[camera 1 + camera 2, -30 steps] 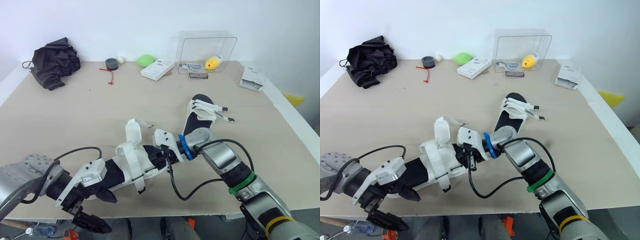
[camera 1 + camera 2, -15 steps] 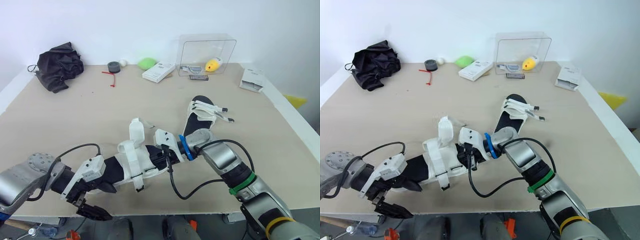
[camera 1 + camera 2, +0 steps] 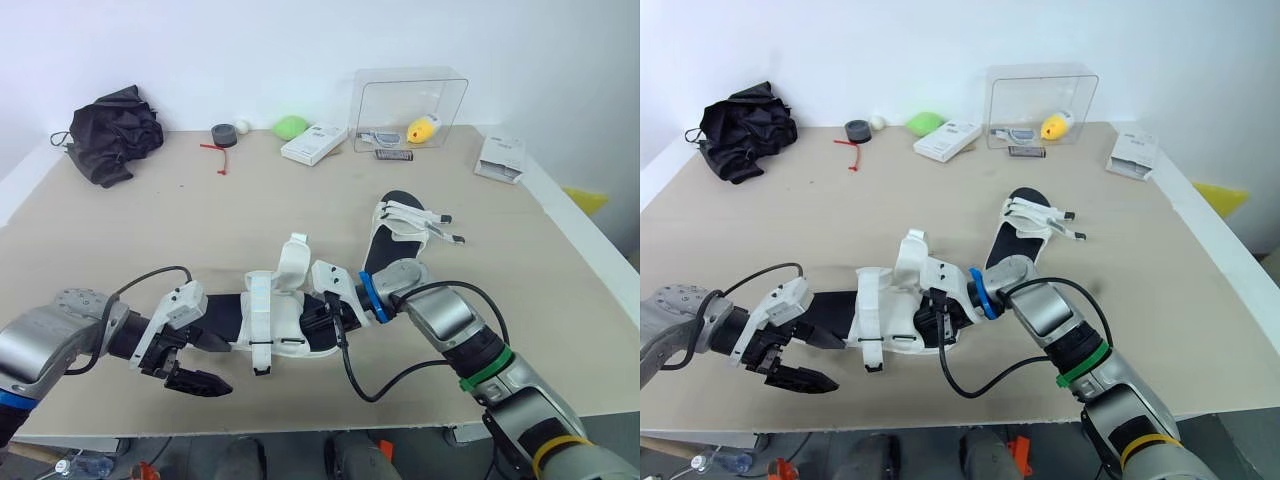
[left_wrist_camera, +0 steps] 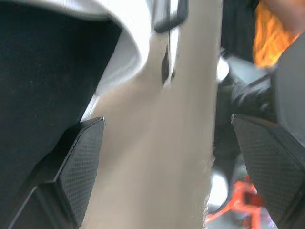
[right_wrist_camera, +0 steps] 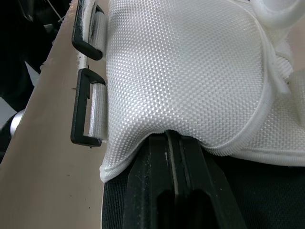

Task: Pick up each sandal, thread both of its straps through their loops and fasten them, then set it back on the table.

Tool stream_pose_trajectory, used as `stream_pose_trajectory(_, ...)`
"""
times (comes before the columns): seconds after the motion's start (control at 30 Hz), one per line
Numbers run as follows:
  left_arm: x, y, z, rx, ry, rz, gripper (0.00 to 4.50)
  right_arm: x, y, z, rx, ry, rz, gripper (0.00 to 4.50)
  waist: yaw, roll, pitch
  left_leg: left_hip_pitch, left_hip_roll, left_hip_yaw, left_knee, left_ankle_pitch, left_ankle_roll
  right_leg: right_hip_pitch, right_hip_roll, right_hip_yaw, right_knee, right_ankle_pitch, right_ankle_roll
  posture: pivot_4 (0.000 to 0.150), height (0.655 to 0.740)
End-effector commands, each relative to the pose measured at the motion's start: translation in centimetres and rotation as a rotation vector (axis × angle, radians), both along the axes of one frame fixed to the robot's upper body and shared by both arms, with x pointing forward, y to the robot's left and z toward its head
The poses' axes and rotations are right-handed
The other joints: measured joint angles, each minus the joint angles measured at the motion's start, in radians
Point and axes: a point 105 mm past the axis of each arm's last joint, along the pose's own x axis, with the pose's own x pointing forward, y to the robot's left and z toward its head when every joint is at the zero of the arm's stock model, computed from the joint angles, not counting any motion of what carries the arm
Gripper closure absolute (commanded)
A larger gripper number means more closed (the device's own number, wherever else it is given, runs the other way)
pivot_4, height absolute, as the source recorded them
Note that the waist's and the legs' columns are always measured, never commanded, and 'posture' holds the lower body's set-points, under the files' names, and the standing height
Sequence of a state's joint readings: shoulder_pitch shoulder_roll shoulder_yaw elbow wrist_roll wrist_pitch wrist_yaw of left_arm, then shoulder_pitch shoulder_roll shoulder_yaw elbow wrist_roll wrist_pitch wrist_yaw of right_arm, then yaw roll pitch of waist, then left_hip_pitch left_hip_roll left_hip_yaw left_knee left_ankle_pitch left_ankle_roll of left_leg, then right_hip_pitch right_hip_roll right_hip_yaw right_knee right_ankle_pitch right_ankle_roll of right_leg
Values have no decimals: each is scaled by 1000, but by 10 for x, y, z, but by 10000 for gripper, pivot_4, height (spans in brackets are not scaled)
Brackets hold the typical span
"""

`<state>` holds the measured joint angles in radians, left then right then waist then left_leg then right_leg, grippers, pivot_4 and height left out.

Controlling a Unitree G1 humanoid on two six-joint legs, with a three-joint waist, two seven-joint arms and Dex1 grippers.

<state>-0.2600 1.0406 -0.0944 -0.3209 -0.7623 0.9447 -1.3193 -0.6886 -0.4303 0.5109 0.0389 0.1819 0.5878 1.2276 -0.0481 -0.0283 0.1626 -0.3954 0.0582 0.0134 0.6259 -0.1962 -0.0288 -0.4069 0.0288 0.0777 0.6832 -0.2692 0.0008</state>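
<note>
The near sandal (image 3: pixel 275 318) lies flat on the table (image 3: pixel 300 215) by its front edge, between the two arms, one white strap (image 3: pixel 292 268) standing up unfastened and the other lying across the upper. The right claw (image 3: pixel 322 316) is clenched on this sandal, its fingers (image 5: pixel 157 191) pressed together with their tips tucked under the white mesh upper, just beside the two black loops (image 5: pixel 86 112). The left claw (image 3: pixel 222 366) is spread wide at the heel end, one finger (image 4: pixel 71 167) against the black sole, grasping nothing. The other sandal (image 3: pixel 400 228) rests farther back on the table.
</note>
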Motion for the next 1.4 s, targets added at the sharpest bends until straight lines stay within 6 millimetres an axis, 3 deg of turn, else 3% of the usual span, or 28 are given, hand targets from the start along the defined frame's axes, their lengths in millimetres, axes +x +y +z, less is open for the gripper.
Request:
stream_pose_trajectory(0.03,-22,-16,29,-112,72,-86,835,0,-11,-27,-105,54,-46,45000,-4,-3,0,0,0,1,-1,-1,-1,-1,0,0,0,1,2,1500,7400)
stream_pose_trajectory(0.27,-22,-23,-6,-49,84,20,835,0,-9,-25,-98,53,-40,45000,-3,-5,0,2,0,1,-5,-2,-2,-1,1,2,0,2,3,1500,7400)
stream_pose_trajectory(0.5,-22,-8,-16,11,95,49,835,0,-10,-25,-100,53,-39,45000,-3,-6,0,2,0,2,-5,-2,-3,-1,1,3,0,-1,-2,1500,7400)
stream_pose_trajectory(0.7,-37,11,-13,-1,236,57,835,-1,-9,-26,-100,52,-36,45000,-4,-7,1,2,0,2,-5,-2,-3,-2,0,3,0,-1,-2,1500,7400)
stream_pose_trajectory(0.8,-29,18,-24,30,193,113,835,0,-9,-26,-100,52,-36,45000,-3,-6,1,3,0,3,-7,-2,-3,-2,-1,3,0,-2,-3,1500,7400)
stream_pose_trajectory(1.07,-6,-8,-26,-42,31,156,835,1,-8,-25,-100,46,-32,45000,-3,-8,1,3,1,4,-7,-2,-3,-2,-1,4,-1,-2,-3,1500,7400)
stream_pose_trajectory(1.4,-6,-26,-27,-83,-25,136,835,1,-9,-25,-100,47,-35,45000,-2,-8,1,3,0,4,-6,-1,-3,-2,-1,4,-1,-2,-2,1500,7400)
